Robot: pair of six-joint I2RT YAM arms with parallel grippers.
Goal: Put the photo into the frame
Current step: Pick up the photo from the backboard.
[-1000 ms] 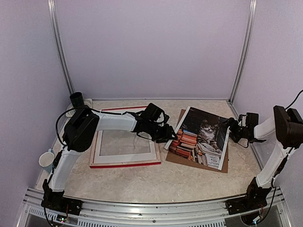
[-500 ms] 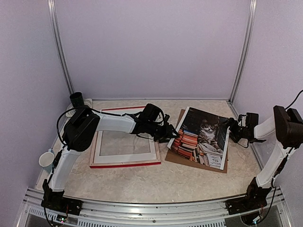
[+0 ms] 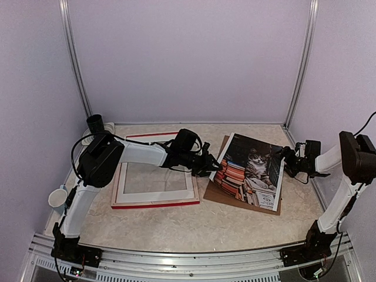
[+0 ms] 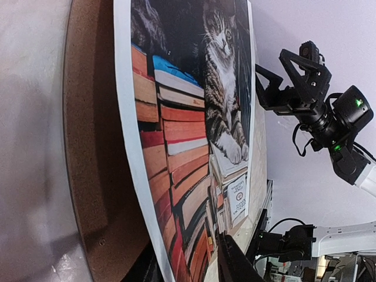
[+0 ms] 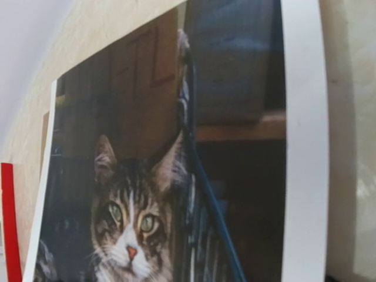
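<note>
Left gripper [image 3: 214, 167] straddles the photo [image 3: 249, 170] at its 9 o'clock edge, clamping indeterminable; right gripper [image 3: 285, 157], at 3 o'clock, gapes empty.

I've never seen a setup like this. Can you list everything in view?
photo: one, colour cat print, right of centre, on the board
board: one, brown, under the photo
frame: one, red, left of centre, lying flat
mat: one, white, on the frame
cup: one, white, far left
pot: one, black, back-left corner
table: one, beige marbled, under everything
left gripper: one, black, fingers either side of the photo's left edge
right gripper: one, black, open, by the photo's right edge
</note>
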